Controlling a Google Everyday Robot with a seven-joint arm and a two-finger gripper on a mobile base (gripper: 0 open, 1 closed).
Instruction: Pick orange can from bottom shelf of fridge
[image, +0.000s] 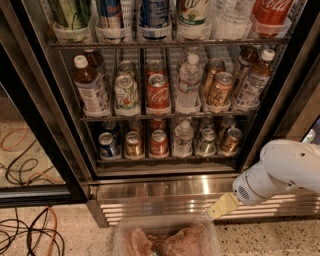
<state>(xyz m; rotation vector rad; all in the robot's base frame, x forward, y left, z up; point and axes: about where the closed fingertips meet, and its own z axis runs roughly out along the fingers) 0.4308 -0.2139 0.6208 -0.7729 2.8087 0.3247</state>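
The fridge (60, 125) stands open with wire racks of drinks. On its bottom shelf (165, 161) a row of small cans stands in lanes. The orange can (231, 140), copper-orange with a silver top, is the rightmost of them, beside a silvery can (206, 141). My gripper (223, 205) hangs low in front of the steel base, below and slightly left of the orange can and well apart from it, on the end of my white arm (282, 172). It holds nothing that I can see.
A small red can (159, 142), a gold can (133, 144), a blue can (107, 145) and a water bottle (183, 137) share the shelf. A taller orange can (220, 89) stands on the rack above. A clear tub (165, 239) of pinkish lumps sits below, with cables (30, 235) on the floor at the left.
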